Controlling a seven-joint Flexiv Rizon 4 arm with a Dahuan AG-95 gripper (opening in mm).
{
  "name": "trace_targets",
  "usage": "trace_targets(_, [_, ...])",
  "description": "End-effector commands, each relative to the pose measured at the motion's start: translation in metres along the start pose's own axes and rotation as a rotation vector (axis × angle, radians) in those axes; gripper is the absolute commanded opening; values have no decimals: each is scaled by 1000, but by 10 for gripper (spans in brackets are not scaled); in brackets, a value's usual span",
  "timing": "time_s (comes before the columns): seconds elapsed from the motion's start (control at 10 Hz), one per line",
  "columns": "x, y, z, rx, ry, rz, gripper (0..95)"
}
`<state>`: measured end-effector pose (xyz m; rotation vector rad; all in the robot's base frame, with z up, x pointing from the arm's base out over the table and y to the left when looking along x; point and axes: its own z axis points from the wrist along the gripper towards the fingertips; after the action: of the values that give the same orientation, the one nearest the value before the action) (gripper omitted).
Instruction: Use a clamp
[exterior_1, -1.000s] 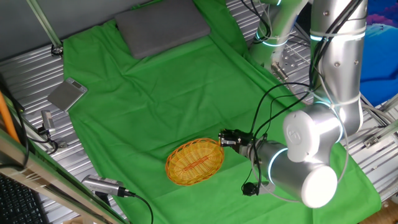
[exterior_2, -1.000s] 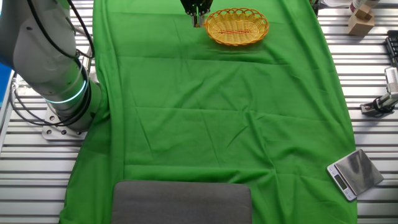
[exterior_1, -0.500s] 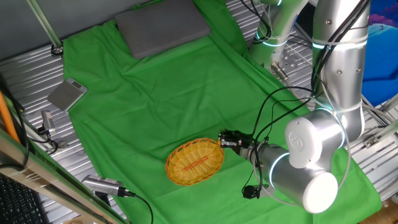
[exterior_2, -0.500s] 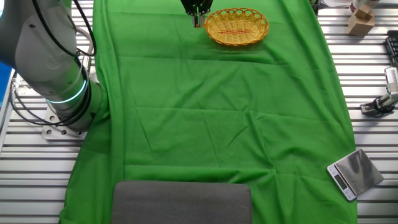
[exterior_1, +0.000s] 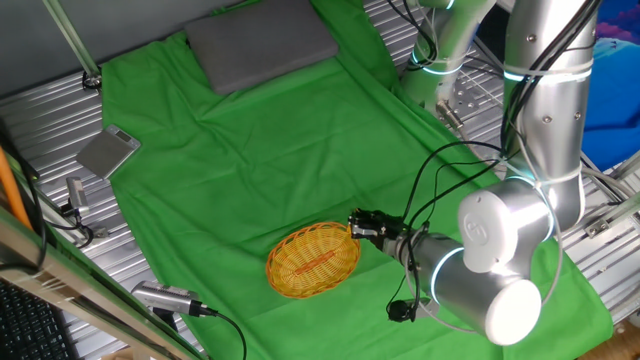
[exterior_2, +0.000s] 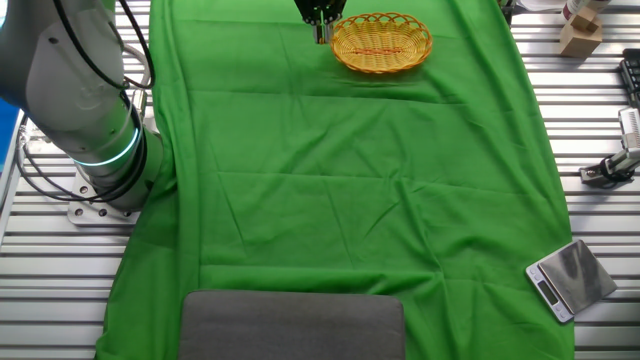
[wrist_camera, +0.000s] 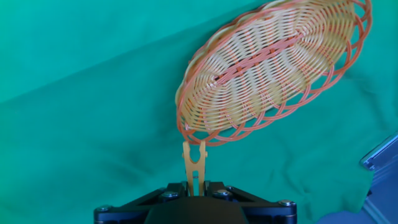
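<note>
My gripper (wrist_camera: 194, 184) is shut on the clamp (wrist_camera: 194, 163), a small yellow-orange clip that sticks out ahead of the fingers. Its two prong tips reach the near rim of the oval wicker basket (wrist_camera: 273, 74) and seem to touch it; the prongs look only slightly apart. In one fixed view the gripper (exterior_1: 358, 222) sits at the right end of the basket (exterior_1: 313, 260) on the green cloth. In the other fixed view the gripper (exterior_2: 320, 28) hangs at the left edge of the basket (exterior_2: 381, 42), low over the cloth.
A grey pad (exterior_1: 262, 42) lies at the far end of the green cloth (exterior_1: 300, 150). A small silver scale (exterior_2: 567, 278) rests across the cloth's edge, partly on the metal table. A wooden block (exterior_2: 580, 35) and a silver camera (exterior_1: 165, 297) stand near the basket end.
The gripper has edged a little closer to the basket's rim with the clamp still held. The basket has not moved.
</note>
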<state>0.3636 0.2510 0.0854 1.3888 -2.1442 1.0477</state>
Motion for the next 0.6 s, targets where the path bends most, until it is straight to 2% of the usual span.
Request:
trace_targets(0.1, [-1,0,1,15,23,-4,0])
trace_targets(0.6, [0,0,3,34,41,-17,0])
